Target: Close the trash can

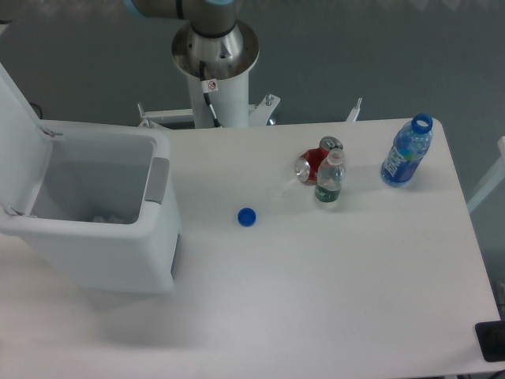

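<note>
The trash can sits at the left end of the white table, wide open, its lid tipped up and back along the far left side and its grey front tab facing right toward the bottles. Some pale scraps lie at the bottom of the bin. The gripper is out of frame, so whether its claw is apart or together cannot be told; only the arm's base column shows at the top. Out on the table, a loose blue cap lies alone, 1 crushed red can lies on its side touching a small clear bottle, and 1 capped blue bottle stands near the right edge.
</note>
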